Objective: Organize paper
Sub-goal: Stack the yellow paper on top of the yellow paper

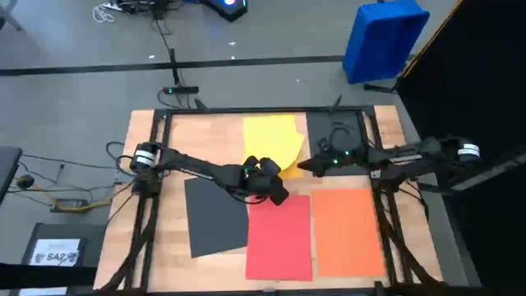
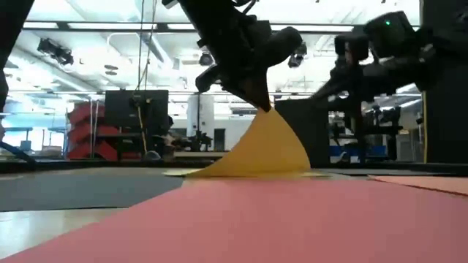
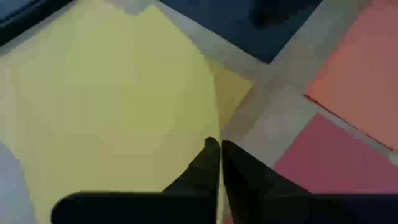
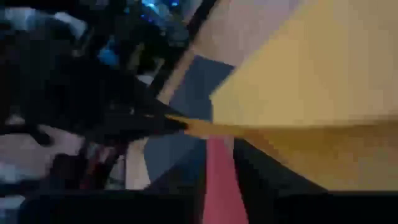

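- Barely started by the look of it: the yellow sheet (image 1: pixel 269 140) is being lifted by one corner, pinched shut in the left gripper (image 1: pixel 279 194), so it's peaking up like a tent in the low view.
- The dark grey sheet (image 1: pixel 215 215), red sheet (image 1: pixel 279 234) and orange sheet (image 1: pixel 348 230) are all lying flat and separate on the wooden table (image 1: pixel 152 247), none of them being stacked yet.
- The right gripper (image 1: pixel 306 168) is being held just beside the yellow sheet's edge; its fingers are slightly open.
- Judging from that, pretty much all the gathering is left.
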